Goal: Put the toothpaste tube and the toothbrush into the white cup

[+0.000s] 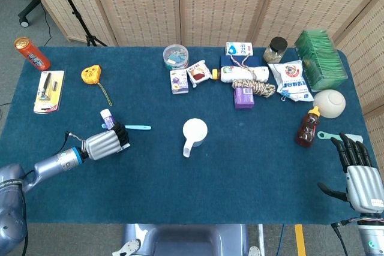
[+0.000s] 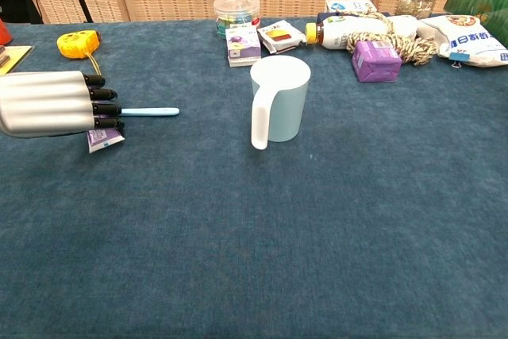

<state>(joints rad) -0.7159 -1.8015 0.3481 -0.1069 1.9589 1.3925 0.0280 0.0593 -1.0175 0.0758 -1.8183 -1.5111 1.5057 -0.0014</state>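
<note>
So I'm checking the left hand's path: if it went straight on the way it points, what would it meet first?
Probably the toothbrush, lying just past the left hand; the cup comes later.

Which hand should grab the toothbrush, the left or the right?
Probably the left hand: its fingers are curled right over the toothbrush and toothpaste. The right hand sits at the table's far corner, past the cup.

Your left robot hand (image 2: 48,103) has fingers curled over the light blue toothbrush (image 2: 149,112) and purple toothpaste tube (image 2: 104,139); white plastic handled cup (image 2: 279,101) upright, well apart.
</note>
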